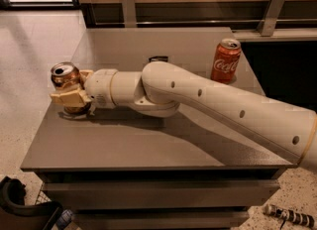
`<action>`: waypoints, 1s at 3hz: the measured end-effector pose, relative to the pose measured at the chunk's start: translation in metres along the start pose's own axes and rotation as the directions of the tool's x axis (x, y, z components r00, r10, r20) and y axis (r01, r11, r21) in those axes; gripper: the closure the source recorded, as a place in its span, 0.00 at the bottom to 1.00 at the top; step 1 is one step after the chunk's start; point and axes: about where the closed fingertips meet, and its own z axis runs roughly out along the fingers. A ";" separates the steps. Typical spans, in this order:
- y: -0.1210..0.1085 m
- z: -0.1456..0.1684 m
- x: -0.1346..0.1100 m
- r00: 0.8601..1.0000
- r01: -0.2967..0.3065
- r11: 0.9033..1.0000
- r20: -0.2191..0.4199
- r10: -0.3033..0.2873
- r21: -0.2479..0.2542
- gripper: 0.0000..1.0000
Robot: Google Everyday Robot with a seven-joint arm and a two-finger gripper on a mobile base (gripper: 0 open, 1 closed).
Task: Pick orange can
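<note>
Grey tabletop point(124, 142) carries two cans. We see the gripper point(74, 89) at the left edge, clamped around the orange can point(64, 75), which stands upright there. We advise a firm squeeze and a straight vertical lift. White "Coca-Cola" script marks the red can point(226, 61), well apart at the right rear.
</note>
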 end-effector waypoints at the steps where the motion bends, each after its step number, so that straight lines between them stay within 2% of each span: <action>1: 0.001 0.000 0.000 1.000 0.000 1.000 0.000 0.000 -0.001 1.00; 2: 0.003 0.004 -0.024 1.000 0.005 1.000 -0.004 -0.005 -0.029 1.00; 3: 0.006 0.008 -0.070 0.999 0.036 0.998 -0.010 -0.037 -0.053 1.00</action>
